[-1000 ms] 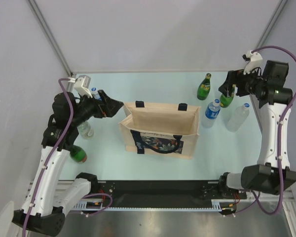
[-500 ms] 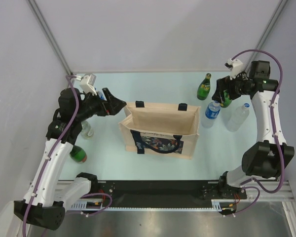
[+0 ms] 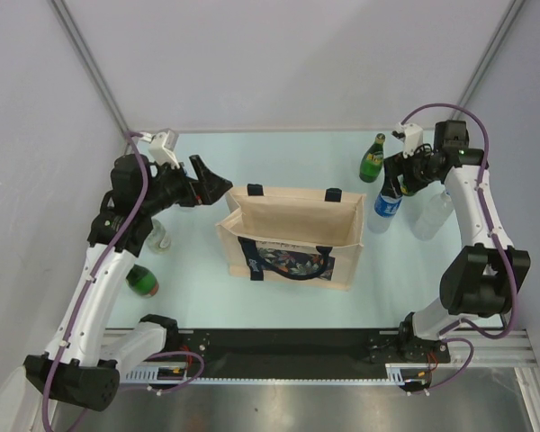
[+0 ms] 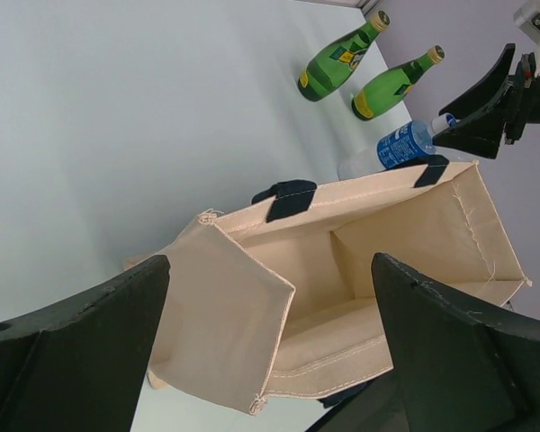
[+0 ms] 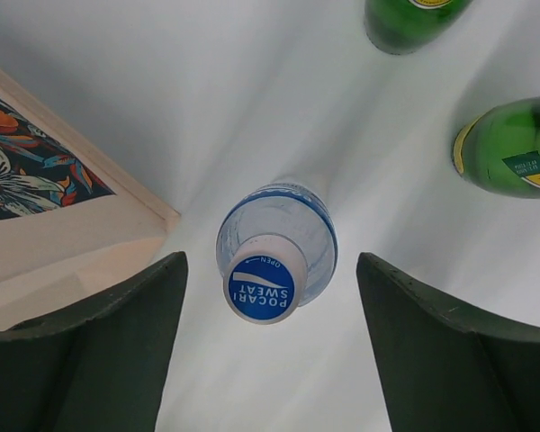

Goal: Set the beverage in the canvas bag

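Right tool (image 3: 394,176) released astride bottle (image 5: 276,252) — gaps both sides, left tool (image 3: 216,184) released at canvas bag (image 4: 360,187) edge

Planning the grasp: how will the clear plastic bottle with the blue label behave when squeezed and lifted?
The clear plastic bottle with the blue label stands upright, tall and narrow, so an off-centre nudge would probably tip it. Its smooth round wall may flex or slip. Once down, it would likely roll.

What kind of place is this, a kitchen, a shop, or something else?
Probably a robotics lab test cell: left arm and right arm bolted along the table edge, plain grey panels enclosing it, and staged props, a canvas bag and blue-labelled bottle.
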You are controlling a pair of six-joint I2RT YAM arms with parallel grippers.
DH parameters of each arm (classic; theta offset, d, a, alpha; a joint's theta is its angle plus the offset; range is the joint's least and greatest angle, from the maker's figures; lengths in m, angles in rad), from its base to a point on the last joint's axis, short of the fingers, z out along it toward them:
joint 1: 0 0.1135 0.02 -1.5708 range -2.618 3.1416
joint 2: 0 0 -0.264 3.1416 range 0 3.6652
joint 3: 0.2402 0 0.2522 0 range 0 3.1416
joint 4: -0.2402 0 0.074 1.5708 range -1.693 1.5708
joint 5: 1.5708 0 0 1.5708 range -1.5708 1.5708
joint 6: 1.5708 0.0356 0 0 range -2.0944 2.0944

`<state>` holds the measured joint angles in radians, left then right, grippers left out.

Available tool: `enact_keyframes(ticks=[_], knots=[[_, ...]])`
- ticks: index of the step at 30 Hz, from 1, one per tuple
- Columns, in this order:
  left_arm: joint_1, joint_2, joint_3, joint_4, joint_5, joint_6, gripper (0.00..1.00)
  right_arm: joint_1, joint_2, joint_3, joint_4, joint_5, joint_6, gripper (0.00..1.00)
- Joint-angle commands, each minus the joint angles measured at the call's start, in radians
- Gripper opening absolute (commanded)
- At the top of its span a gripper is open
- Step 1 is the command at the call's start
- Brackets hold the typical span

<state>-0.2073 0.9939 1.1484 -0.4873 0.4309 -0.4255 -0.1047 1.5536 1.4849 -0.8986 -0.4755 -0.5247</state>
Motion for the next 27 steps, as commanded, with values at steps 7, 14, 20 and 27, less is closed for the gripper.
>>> enact_keyframes(ticks=[7, 14, 20, 27], knots=[[-0.006, 0.009, 0.043, 0.041, 0.017, 0.017, 1.00, 0.025, 0.014, -0.002, 0.021, 0.037, -0.006, 0.71], [-0.006, 0.008, 0.043, 0.042, 0.016, 0.017, 1.00, 0.025, 0.028, 0.003, 0.007, 0.037, -0.001, 0.65], [-0.006, -0.001, 0.040, 0.042, 0.017, 0.014, 1.00, 0.025, 0.026, 0.000, 0.001, 0.035, -0.006, 0.56], [-0.006, -0.006, 0.037, 0.039, 0.020, 0.011, 1.00, 0.025, 0.016, 0.012, -0.003, 0.026, -0.017, 0.22]])
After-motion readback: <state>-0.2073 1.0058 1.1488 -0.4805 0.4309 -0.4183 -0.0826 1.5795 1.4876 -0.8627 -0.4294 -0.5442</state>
